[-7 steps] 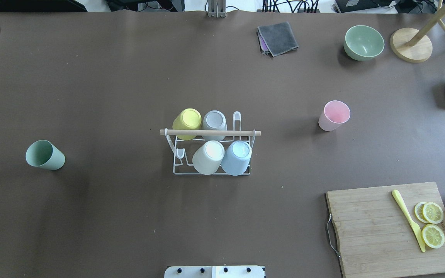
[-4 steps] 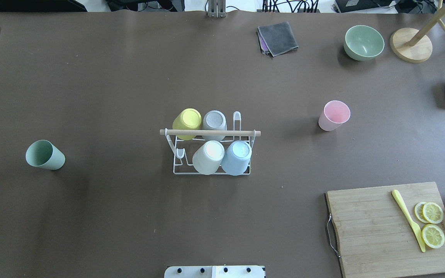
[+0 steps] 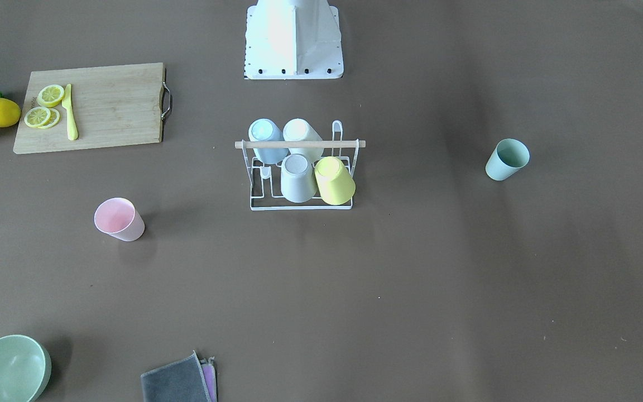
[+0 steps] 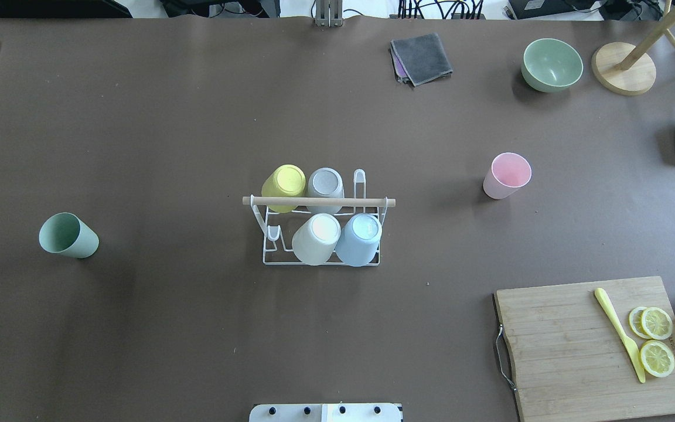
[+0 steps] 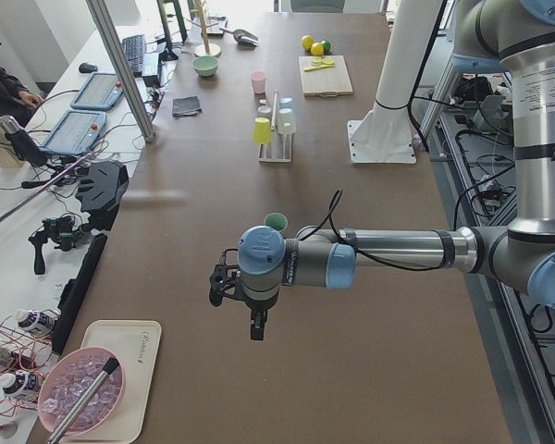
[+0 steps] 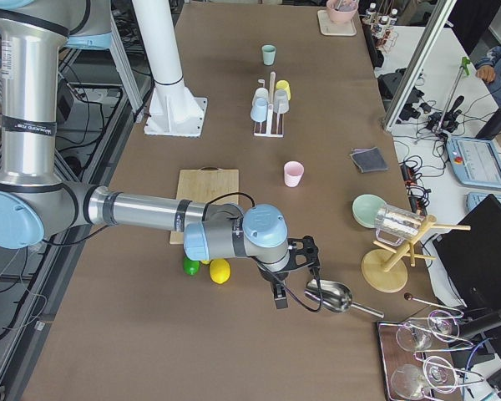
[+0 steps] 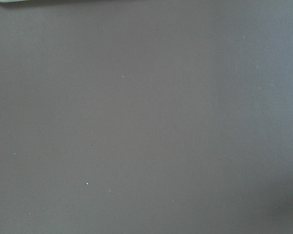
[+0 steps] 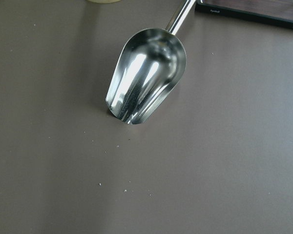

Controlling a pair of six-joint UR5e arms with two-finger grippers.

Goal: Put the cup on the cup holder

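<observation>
While both arms reach out toward the two ends of the bench (image 4: 197, 117), the cup holder (image 4: 319, 201) sits mid-bench with four cups upside down on its pegs: a yellow cup (image 4: 283, 186) and a grey cup (image 4: 325, 187) in the row farther from the robot, a white cup (image 4: 314, 237) and a blue cup (image 4: 359, 237) in the nearer row. One peg stands bare in each row. A green cup (image 4: 68, 235) stands mouth-up well off to the holder's left, and a pink cup (image 4: 507, 174) stands mouth-up off to its right, a little farther from the robot. The left hand (image 5: 260, 311) hangs over bare bench beyond the green cup, on the side away from the holder. The right hand (image 6: 307, 253) hangs above a metal scoop (image 8: 146, 80), far out to the holder's right. From where they show, I cannot tell whether either hand is open or closed.
</observation>
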